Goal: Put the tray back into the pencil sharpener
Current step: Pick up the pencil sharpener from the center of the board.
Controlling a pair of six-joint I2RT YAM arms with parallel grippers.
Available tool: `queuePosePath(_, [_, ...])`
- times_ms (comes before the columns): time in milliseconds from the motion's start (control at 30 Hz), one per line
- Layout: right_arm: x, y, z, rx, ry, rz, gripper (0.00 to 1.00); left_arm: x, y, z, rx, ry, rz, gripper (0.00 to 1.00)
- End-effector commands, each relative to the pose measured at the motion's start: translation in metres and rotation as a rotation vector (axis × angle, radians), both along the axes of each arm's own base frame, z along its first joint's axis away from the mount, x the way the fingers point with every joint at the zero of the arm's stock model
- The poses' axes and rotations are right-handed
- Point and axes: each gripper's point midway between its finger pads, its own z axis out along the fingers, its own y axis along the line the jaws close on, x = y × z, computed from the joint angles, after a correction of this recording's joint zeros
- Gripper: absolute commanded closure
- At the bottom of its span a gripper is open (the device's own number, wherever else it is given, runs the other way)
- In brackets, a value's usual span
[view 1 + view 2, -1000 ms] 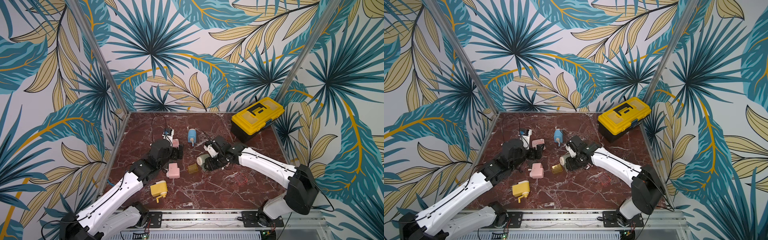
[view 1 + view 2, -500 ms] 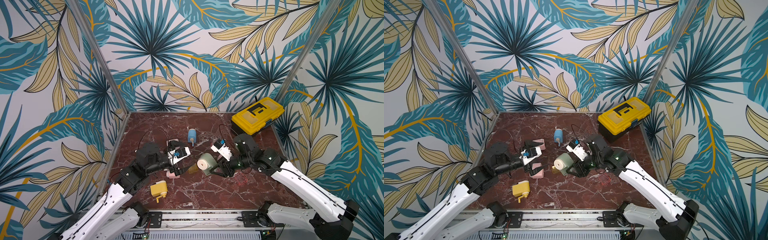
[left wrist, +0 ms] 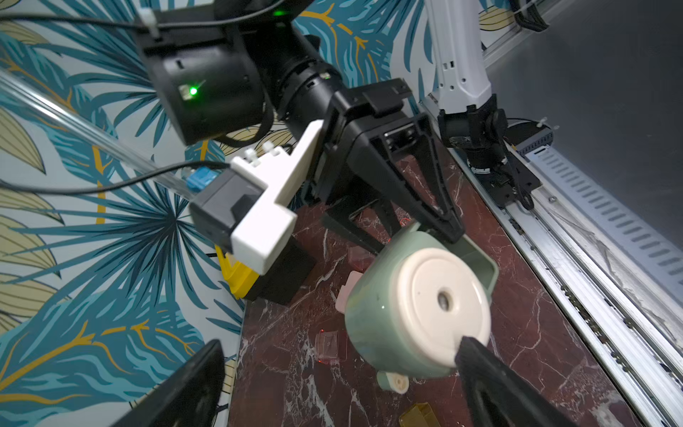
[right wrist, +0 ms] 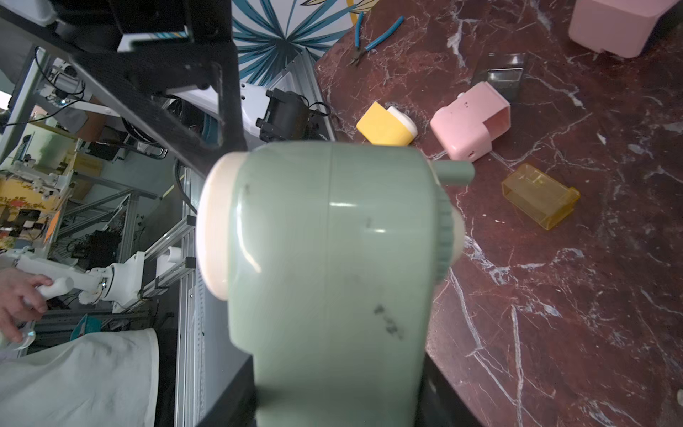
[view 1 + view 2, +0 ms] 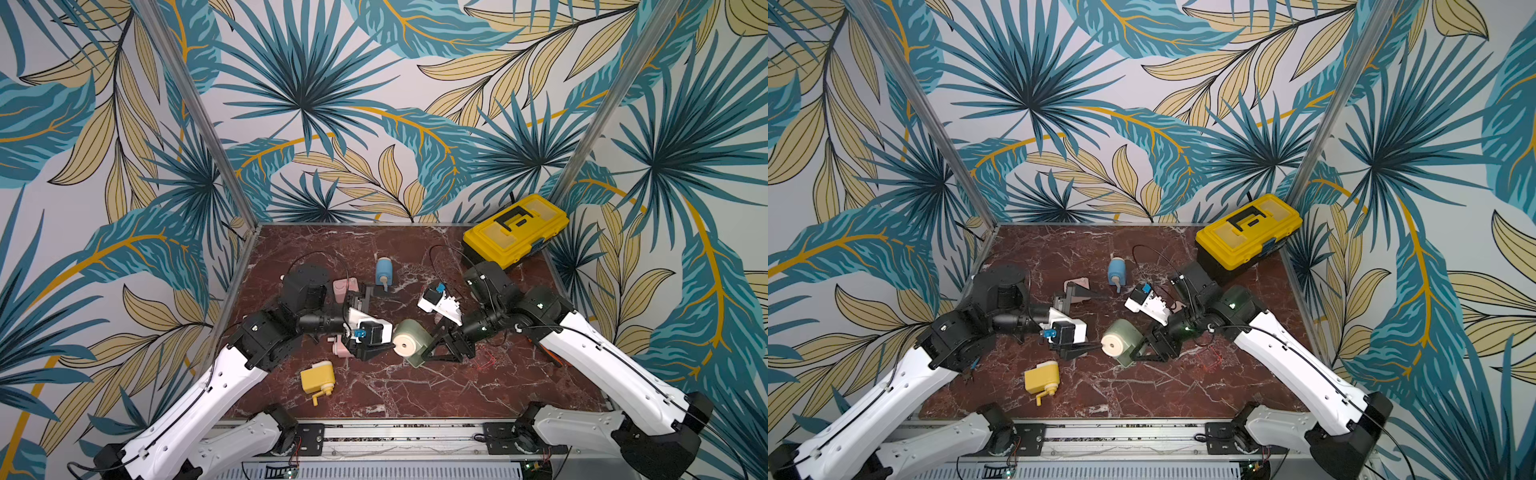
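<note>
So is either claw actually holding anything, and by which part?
The right tool grips the green pencil sharpener by its base end. The left tool is open and holds nothing.

Left hand (image 5: 380,320) wide, right hand (image 5: 429,345) clamped.

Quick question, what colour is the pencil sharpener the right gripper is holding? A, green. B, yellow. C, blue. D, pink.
A: the right gripper is clamped on the green pencil sharpener, whose green body fills the right wrist view.
</note>
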Motion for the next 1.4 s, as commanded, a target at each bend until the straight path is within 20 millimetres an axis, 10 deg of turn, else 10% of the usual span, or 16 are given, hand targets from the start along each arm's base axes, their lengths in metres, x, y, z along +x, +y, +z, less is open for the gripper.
queuePosePath(0, [-0.013, 0.003, 0.010, 0.040, 0.001, 0.099, 0.75, -0.009, 0.004, -0.021, 0.086, -0.030, -0.036, 0.00])
queuePosePath(433, [-0.019, 0.011, 0.007, 0.042, 0.068, 0.210, 0.76, -0.014, -0.009, -0.057, 0.217, -0.134, -0.116, 0.02])
queuePosePath(1133, [-0.026, 0.018, 0.002, 0.070, 0.058, 0.295, 0.76, -0.039, -0.022, -0.078, 0.302, -0.198, -0.232, 0.46])
queuePosePath(1367, [-0.017, 0.020, 0.006, 0.084, -0.012, 0.257, 0.42, -0.039, -0.020, -0.077, 0.299, -0.169, -0.210, 0.53])
